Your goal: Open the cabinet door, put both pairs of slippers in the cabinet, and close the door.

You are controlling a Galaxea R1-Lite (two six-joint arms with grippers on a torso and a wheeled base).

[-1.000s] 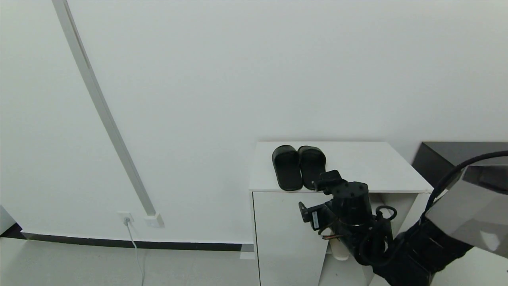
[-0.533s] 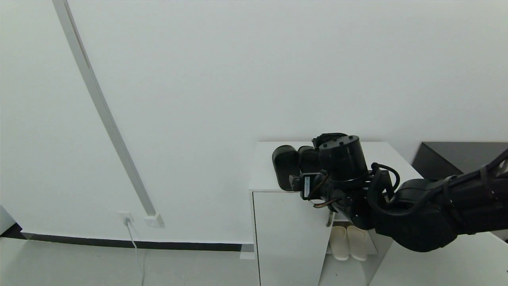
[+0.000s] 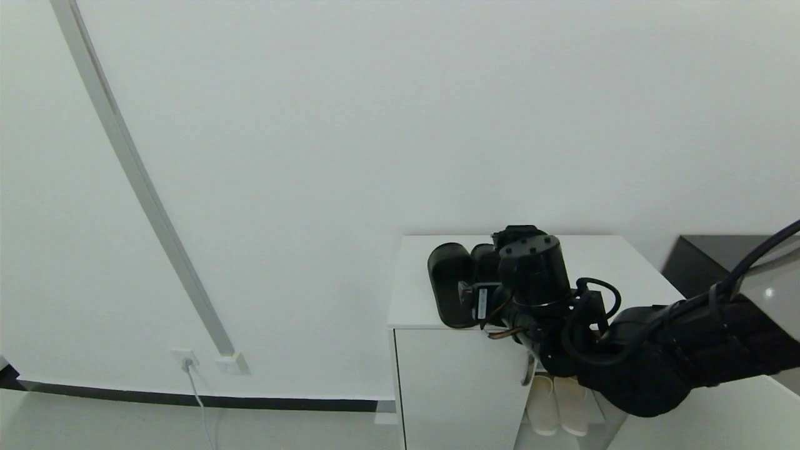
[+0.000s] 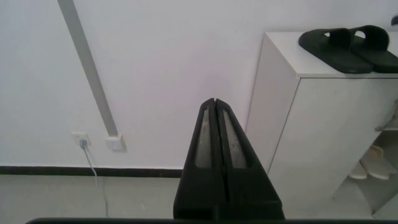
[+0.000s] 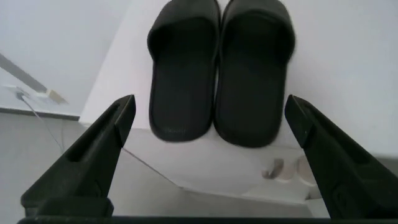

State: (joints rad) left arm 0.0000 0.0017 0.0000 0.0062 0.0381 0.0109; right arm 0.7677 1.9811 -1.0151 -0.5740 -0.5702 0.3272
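Cabinet top [image 3: 615,255] | blk slippers [image 5: 221,68] — ahead of R gripper [image 5: 210,102] (jaws wide)

I'm getting bright, even, diffuse light in all views, and the white wall [image 3: 375,125] shows no glare. The wall strip [image 3: 206,312] bows near the head view's edge, which is lens bend. The black slippers [image 5: 217,68] look nearly featureless and cast only a faint, soft shadow on the cabinet top [image 5: 348,93]. The cream slippers [image 3: 556,403] sit in dimmer shade.
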